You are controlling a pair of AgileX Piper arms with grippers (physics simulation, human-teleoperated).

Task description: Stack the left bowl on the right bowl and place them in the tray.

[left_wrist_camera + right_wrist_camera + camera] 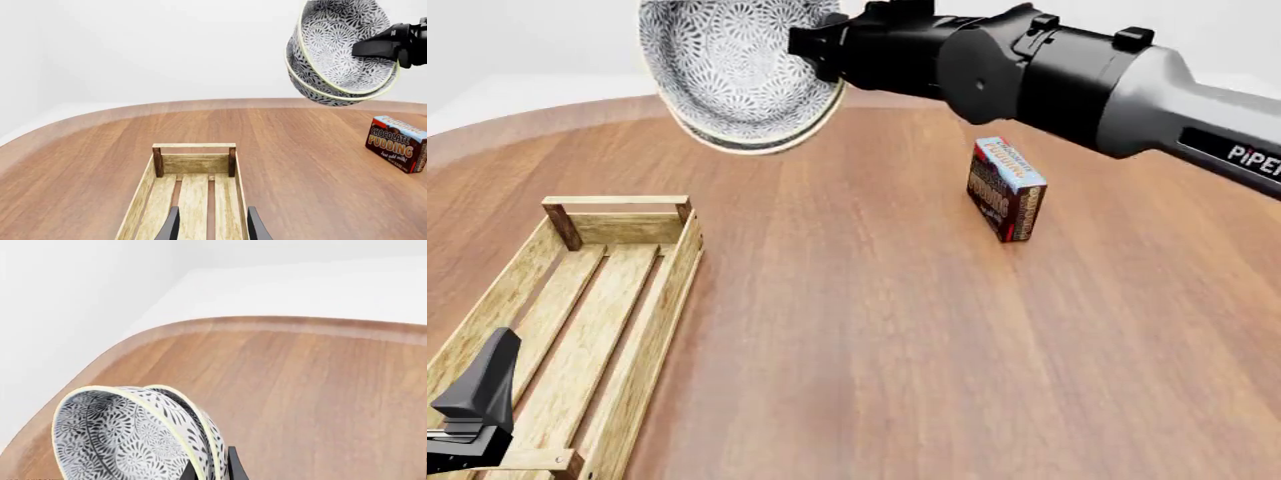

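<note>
- Round wooden table (868, 330) against a white backdrop; pudding box (1005, 188) standing at right.
- Right gripper (817, 42) pinches the nested bowls (737, 70) by their rims, tilted, high above the table.
- Tray (657, 300) at left; left gripper (210, 226) spread over it.

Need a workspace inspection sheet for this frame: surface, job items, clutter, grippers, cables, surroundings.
Surface: wooden table, rounded far edge.
Job's things: two patterned bowls, nested, tilted on edge, held in the air beyond the tray; the tray holds no bowl.
Clutter: pudding box, upright on the table, right of the tray.
Grippers: right gripper clamped on the bowls' rims; left gripper open, low over the tray's slats, holding nothing.
Cables: nothing seen.
Surroundings: plain white backdrop.
</note>
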